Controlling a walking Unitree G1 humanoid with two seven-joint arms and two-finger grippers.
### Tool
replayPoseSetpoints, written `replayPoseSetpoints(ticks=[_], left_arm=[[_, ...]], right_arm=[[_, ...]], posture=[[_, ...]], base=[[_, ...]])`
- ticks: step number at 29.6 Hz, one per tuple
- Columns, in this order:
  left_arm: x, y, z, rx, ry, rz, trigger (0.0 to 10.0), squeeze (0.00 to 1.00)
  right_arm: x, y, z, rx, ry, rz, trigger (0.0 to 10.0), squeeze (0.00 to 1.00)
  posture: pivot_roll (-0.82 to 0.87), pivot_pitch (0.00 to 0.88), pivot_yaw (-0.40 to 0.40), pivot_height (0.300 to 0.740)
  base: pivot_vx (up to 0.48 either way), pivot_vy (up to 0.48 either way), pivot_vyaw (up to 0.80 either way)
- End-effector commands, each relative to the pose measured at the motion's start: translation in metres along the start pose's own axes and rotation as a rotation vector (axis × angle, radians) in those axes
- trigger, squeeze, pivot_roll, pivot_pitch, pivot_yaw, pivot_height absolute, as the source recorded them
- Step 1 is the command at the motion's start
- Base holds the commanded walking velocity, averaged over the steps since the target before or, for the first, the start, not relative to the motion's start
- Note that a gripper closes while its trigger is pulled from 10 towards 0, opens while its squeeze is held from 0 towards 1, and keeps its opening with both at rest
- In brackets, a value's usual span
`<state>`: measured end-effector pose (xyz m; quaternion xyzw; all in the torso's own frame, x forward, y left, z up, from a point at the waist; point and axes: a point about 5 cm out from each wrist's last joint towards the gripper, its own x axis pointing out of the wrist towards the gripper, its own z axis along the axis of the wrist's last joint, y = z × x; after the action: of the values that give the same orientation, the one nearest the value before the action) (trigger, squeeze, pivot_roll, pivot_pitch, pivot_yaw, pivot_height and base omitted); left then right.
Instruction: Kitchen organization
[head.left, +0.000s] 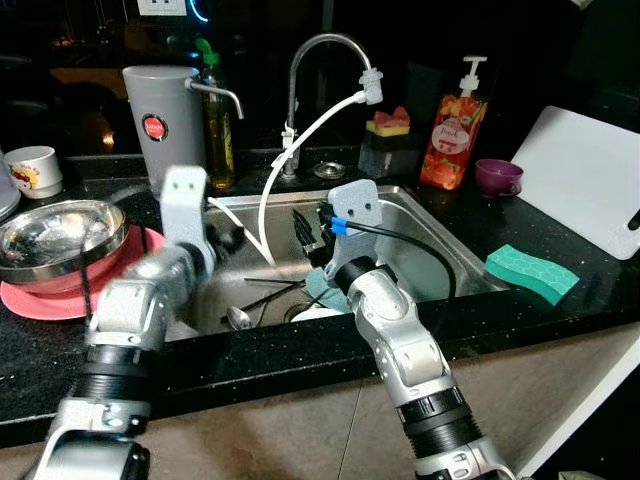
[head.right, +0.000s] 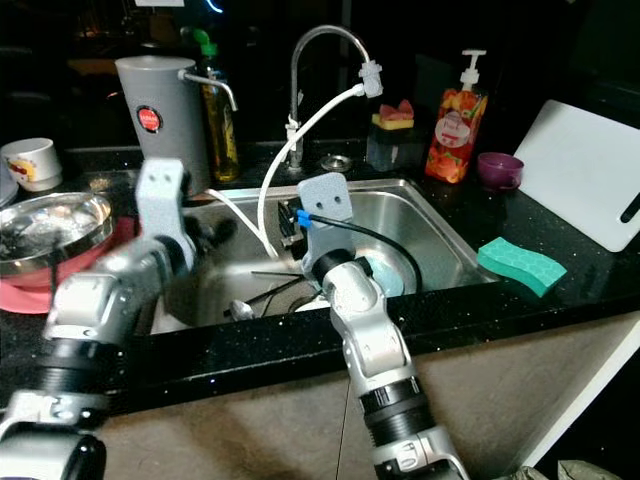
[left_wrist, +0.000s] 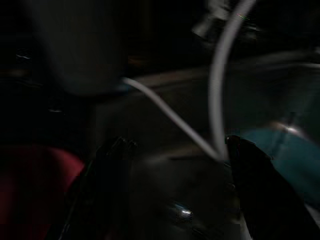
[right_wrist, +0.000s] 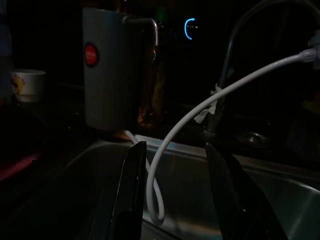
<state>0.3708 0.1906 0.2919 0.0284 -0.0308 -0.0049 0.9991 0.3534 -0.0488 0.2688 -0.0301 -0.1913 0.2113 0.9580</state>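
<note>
Both arms reach into the steel sink (head.left: 440, 215). My left gripper (left_wrist: 175, 165) hangs over the sink's left side, fingers apart with nothing between them. My right gripper (right_wrist: 172, 190) is over the middle of the basin, open and empty, pointing toward the white hose (head.left: 300, 150) that loops down from the faucet (head.left: 320, 50). On the sink floor lie a spoon (head.left: 237, 317), thin dark utensils (head.left: 270, 290) and a pale teal plate (head.left: 425, 275), partly hidden by my right arm.
Left of the sink a steel bowl (head.left: 60, 235) sits on a pink plate (head.left: 40, 300). Behind stand a grey dispenser (head.left: 160, 115), an oil bottle (head.left: 218, 120), a white cup (head.left: 35, 170) and a soap bottle (head.left: 453, 135). Green sponge (head.left: 532, 272), purple cup (head.left: 497, 177) and white cutting board (head.left: 590, 180) lie on the right.
</note>
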Motion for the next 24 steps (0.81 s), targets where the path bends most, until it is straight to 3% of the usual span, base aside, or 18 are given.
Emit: replayPoseSetpoints(ticks=[1,3,6,9,24], left_arm=[[-0.001,0.0,0.003,0.02,-0.001,0.015,10.0,0.0],[-0.003,0.007,0.005,-0.012,0.005,0.06,10.0,0.0],[0.001,0.023,-0.012,-0.126,0.1,0.137,10.0,0.0],[0.003,0.028,-0.02,-0.196,0.132,0.147,10.0,0.0],[0.012,0.036,-0.043,-0.347,0.251,0.187,10.0,0.0]], right_arm=[[-0.001,0.001,0.001,0.016,-0.003,0.007,10.0,0.0],[0.0,0.003,0.001,0.022,-0.007,0.015,10.0,0.0],[0.002,0.007,0.001,0.029,-0.01,0.027,10.0,0.0],[0.003,0.007,0.002,0.03,-0.012,0.031,10.0,0.0],[0.001,0.004,0.002,0.028,-0.011,0.018,10.0,0.0]], posture=[[0.15,0.07,-0.031,0.74],[0.17,0.072,-0.04,0.74],[0.17,0.071,-0.042,0.74],[0.17,0.069,-0.045,0.74],[0.15,0.067,-0.037,0.74]], base=[[0.0,0.0,0.0],[0.0,0.0,0.0],[0.0,0.0,0.0],[0.0,0.0,0.0],[0.0,0.0,0.0]])
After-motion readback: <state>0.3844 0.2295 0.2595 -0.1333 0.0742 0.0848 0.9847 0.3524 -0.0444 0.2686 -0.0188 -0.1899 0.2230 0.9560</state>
